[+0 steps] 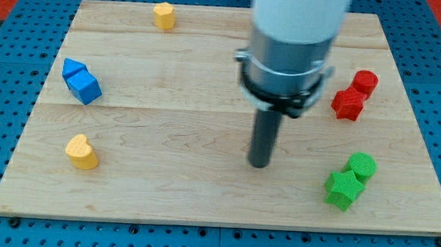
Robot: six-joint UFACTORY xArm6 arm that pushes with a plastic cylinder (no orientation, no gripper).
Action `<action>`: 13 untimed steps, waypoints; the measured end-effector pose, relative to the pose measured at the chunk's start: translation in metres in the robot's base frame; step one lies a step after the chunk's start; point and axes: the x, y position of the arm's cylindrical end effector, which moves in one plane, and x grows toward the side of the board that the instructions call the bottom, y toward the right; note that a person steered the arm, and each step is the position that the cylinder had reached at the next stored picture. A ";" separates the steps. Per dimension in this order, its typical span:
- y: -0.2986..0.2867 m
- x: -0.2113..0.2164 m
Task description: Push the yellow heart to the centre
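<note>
The yellow heart [81, 152] lies near the board's lower left. My tip [259, 164] rests on the wooden board [175, 121] right of centre, far to the right of the heart, touching no block. The white and grey arm body above it hides part of the board's upper middle.
A yellow block [164, 15], shape unclear, sits at the top edge. Two blue blocks [80, 81] touch at the left. A red cylinder [365, 82] and red star [348, 104] sit at the right. A green cylinder [363, 166] and green star [343, 189] sit at lower right.
</note>
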 end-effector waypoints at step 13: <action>-0.122 -0.027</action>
